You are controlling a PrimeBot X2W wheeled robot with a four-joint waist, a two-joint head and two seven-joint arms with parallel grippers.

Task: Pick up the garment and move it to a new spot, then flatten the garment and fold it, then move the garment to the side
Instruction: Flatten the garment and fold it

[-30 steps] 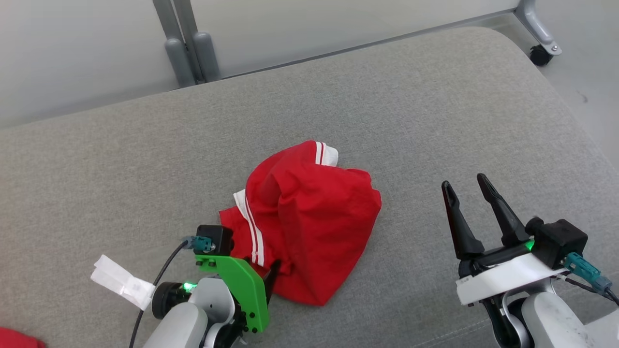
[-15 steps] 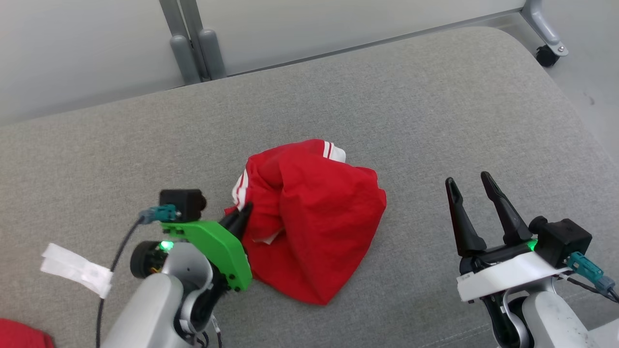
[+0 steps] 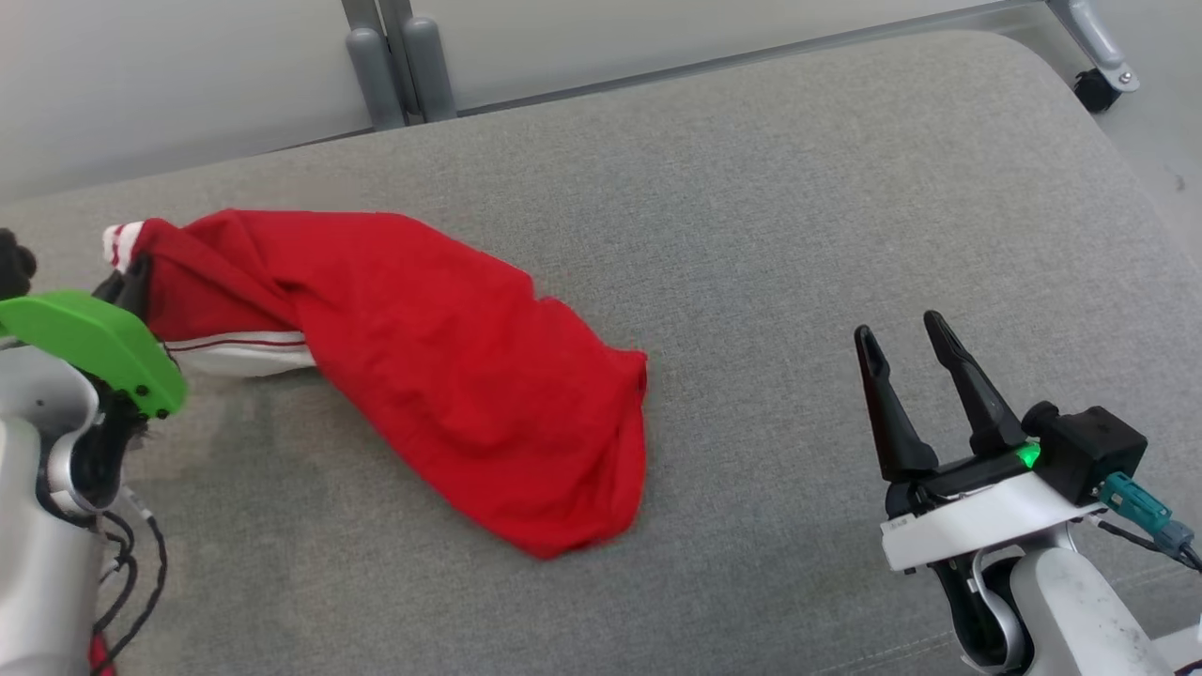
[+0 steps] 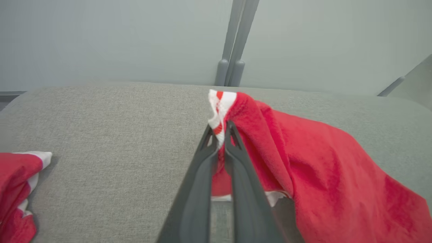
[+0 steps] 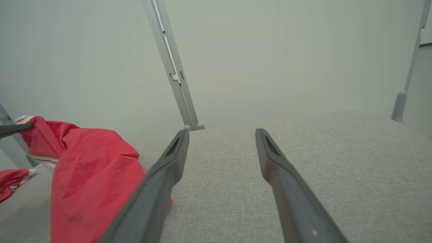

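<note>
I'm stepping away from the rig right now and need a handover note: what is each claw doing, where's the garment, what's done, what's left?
The left claw is shut on the white-striped hem of the red cloth garment; the hem is raised, the rest lies on the grey fabric cushion.
The right claw is open and empty, apart from the garment.
Done: garment grasped and lifted at one end.
Left: set it down at a new spot, flatten, fold, move aside.

Left tool (image 4: 221, 130) clamped on garment (image 3: 423, 357); right tool (image 3: 899, 327) spread wide.
</note>
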